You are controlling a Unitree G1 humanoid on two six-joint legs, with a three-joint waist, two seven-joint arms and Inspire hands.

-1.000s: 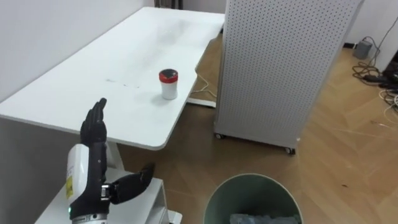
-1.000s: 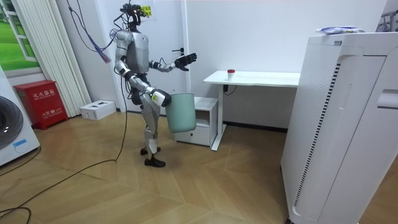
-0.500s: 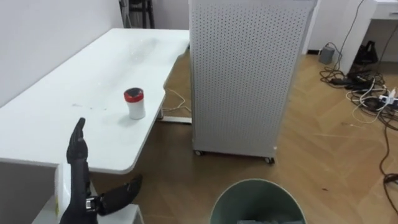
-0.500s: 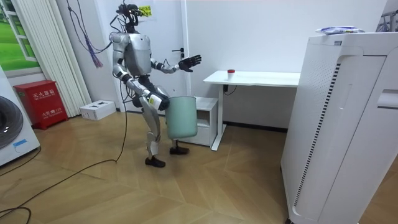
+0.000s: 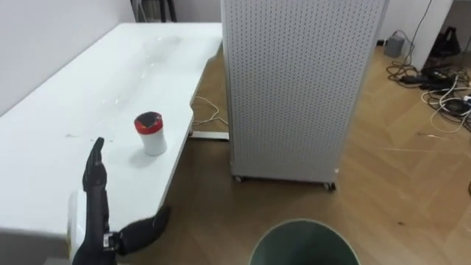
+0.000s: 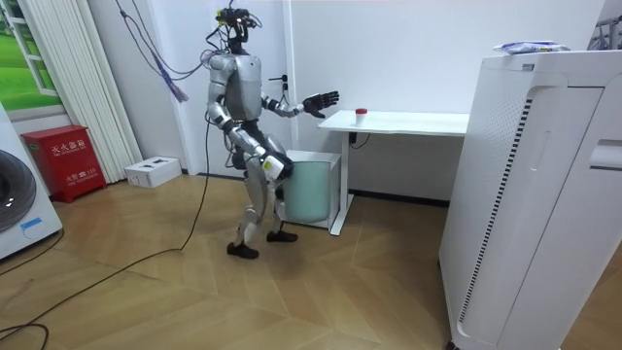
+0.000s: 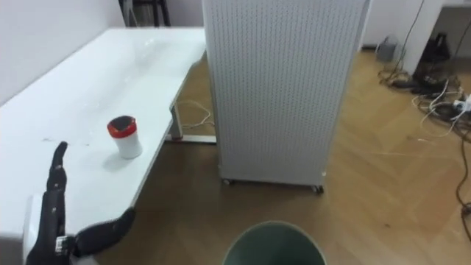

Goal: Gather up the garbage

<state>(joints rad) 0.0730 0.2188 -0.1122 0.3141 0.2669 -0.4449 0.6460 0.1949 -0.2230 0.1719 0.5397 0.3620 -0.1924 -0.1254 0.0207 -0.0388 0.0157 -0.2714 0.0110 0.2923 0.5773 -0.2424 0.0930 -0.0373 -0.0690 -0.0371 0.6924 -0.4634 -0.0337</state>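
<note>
Left hand (image 5: 94, 207) is raised above the near end of the white desk (image 5: 81, 96), fingers straight and upright, thumb spread to the right; it holds nothing. Red-lidded white cup (image 5: 150, 133) stands upright on the desk near its right edge, beyond the fingertips and apart from them. Green bin (image 5: 303, 224) sits low before the robot, to the right of the hand. A white perforated unit (image 5: 302, 81) stands on the wood floor right of the desk. Right arm hangs toward the bin in the room view; its hand holds the bin.
</note>
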